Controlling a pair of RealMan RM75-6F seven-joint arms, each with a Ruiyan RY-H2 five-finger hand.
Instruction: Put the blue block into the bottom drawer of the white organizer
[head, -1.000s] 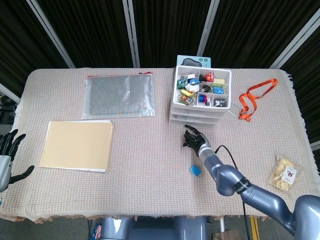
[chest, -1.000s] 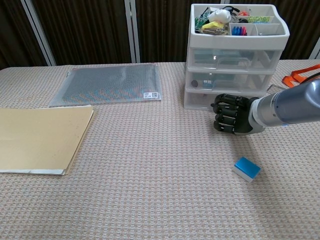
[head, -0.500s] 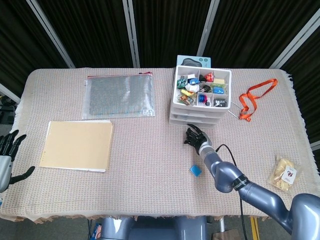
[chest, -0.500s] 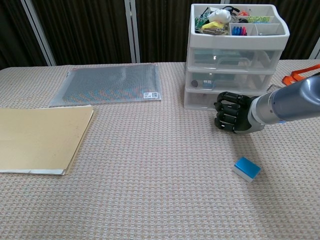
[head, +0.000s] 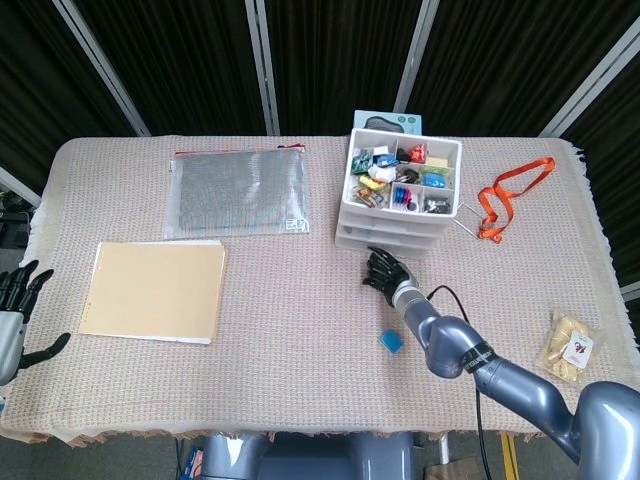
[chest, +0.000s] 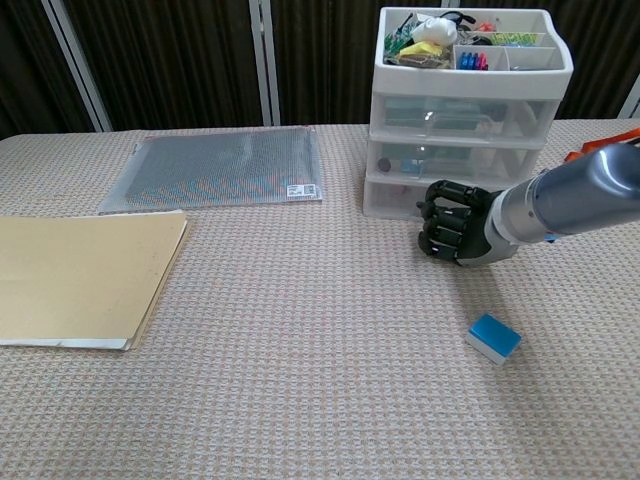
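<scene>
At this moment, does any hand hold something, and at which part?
Nothing is held. The right hand, fingers curled, is at the front of the white organizer. The blue block lies alone. The left hand is empty.

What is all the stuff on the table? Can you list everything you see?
blue block: one, blue, on the cloth near the right hand
white organizer: one, white, three drawers, top tray of small colourful bits
folder: one, tan, left side
mesh pouch: one, grey, behind the folder
lanyard: one, orange, right of the organizer
snack bag: one, pale yellow, right edge
tablecloth: one, beige
right hand: black, fingers curled, at the bottom drawer
left hand: black, far left edge
</scene>
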